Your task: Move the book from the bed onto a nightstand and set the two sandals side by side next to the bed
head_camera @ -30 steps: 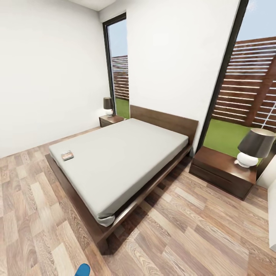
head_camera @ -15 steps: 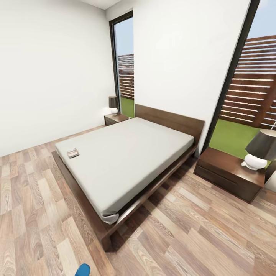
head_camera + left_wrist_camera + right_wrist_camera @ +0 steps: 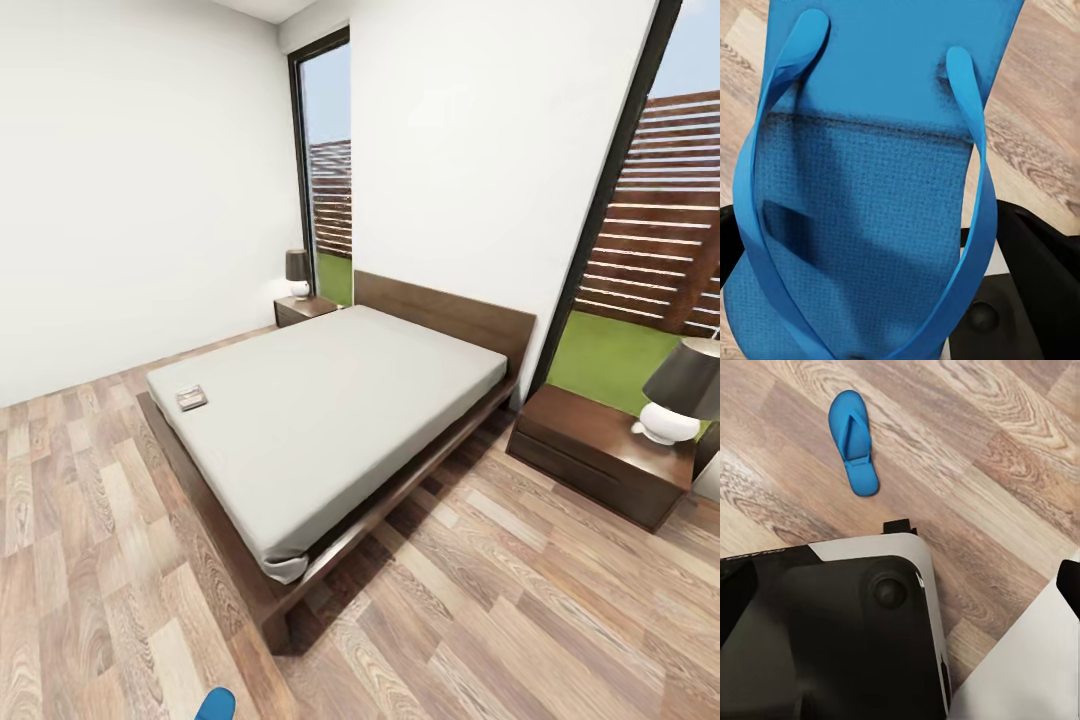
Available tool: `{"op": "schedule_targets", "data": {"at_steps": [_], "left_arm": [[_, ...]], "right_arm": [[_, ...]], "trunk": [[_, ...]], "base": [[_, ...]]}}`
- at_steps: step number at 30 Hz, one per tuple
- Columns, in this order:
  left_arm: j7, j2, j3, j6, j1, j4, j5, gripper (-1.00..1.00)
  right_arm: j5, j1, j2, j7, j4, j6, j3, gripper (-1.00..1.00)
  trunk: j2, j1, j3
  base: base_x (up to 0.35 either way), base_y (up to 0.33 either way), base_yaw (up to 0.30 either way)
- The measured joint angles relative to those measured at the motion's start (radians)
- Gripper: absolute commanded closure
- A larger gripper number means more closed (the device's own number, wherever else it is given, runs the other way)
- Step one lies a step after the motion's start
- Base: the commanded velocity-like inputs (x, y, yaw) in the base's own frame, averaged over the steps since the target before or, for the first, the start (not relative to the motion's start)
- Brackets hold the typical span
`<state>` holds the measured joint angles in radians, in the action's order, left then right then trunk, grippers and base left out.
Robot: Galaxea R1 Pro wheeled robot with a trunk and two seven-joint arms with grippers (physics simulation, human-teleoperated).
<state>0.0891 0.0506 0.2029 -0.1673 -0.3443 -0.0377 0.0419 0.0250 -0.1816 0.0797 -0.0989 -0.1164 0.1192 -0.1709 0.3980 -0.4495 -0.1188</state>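
Since the head view has swung a bit further round than a second ago and mostly settled over the last half second, robot looks about done turning to face the bed (image 3: 330, 420); nothing in the room itself moved. Book (image 3: 191, 398) sits on the mattress near the foot-end corner on the far side, well apart from both nightstands: near nightstand (image 3: 600, 455) with lamp (image 3: 680, 395), far nightstand (image 3: 303, 309) by the window. One sandal (image 3: 870, 195) is right up against the left wrist camera, straps facing it; its blue tip shows at the head view's bottom edge (image 3: 215, 705). Probably held by the left pincer, its black fingers showing on both sides of the sandal. Second sandal (image 3: 853, 442) lies flat on the plank floor (image 3: 982, 450), off by itself. Right pincer: opening can't be told, nothing seen in it. Judgement: book not started, sandals not yet paired by the bed.
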Motion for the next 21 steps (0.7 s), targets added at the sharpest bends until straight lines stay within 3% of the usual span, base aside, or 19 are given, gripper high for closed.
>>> {"op": "schedule_targets", "data": {"at_steps": [21], "left_arm": [[0.000, 0.000, 0.000, 0.000, 0.000, 0.000, 0.000, 1.00]], "right_arm": [[0.000, 0.000, 0.001, 0.000, -0.001, 0.000, 0.000, -1.00]], "trunk": [[0.000, 0.000, 0.000]], "base": [[0.000, -0.006, 0.000]]}}
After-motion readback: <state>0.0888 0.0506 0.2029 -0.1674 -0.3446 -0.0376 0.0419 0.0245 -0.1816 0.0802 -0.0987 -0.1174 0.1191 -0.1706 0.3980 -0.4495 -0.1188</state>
